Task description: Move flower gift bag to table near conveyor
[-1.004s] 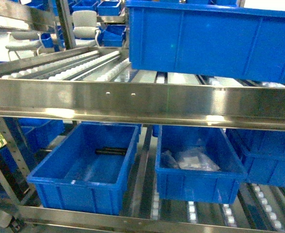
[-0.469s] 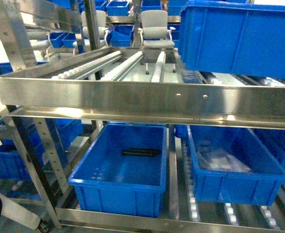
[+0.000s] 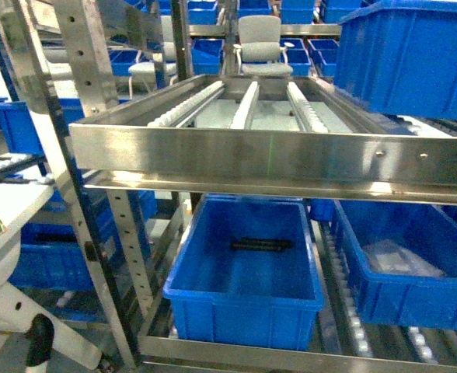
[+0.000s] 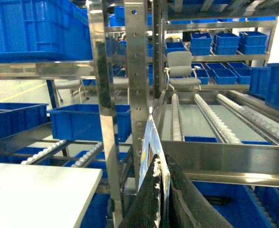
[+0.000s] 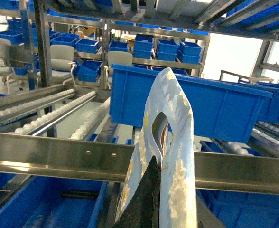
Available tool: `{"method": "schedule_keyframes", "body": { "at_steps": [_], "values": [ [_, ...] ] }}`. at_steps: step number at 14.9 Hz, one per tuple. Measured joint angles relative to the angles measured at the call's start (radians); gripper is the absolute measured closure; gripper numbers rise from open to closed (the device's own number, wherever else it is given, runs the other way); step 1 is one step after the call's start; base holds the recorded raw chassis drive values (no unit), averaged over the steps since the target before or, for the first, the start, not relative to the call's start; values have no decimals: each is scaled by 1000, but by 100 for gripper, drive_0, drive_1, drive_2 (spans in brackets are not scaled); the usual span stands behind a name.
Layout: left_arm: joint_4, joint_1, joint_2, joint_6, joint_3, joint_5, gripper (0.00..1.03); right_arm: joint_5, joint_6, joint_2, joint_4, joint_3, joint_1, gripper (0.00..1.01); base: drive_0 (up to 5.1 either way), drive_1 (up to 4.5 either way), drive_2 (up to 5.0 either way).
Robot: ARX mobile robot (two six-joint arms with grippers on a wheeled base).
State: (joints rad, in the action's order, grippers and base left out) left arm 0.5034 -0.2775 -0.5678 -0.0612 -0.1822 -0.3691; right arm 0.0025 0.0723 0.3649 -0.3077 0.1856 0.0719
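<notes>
Carrying underway: the gift bag hangs pinched in both jaws, left and right, in front of the conveyor. White worktop sits just left; the bag is not yet set down.

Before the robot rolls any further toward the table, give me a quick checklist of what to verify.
1. Left gripper clamped on the gift bag: ok.
2. Right gripper clamped on the bag: ok, the handle end sits between its fingers.
3. Table in view: ok, white top at lower left of the left wrist view.
4. Bag clear of the conveyor frame: cannot tell.
5. Landing spot on the table: cannot tell; only part of the top shows.
</notes>
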Motion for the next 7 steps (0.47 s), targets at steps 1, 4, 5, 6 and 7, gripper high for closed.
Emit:
{"method": "schedule_keyframes", "body": {
  "at_steps": [1,4,5,6,7],
  "values": [
    [0,0,0,0,0,0,101,0,0,0,0,0,0,99,-493,244,244],
    [0,0,0,0,0,0,101,0,0,0,0,0,0,99,-493,242,242],
    [0,0,0,0,0,0,101,0,0,0,0,0,0,99,-492,240,240],
    [0,0,0,0,0,0,101,0,0,0,0,0,0,99,-492,240,240],
    [0,0,0,0,0,0,101,0,0,0,0,0,0,99,-493,238,238]
  ]
}}
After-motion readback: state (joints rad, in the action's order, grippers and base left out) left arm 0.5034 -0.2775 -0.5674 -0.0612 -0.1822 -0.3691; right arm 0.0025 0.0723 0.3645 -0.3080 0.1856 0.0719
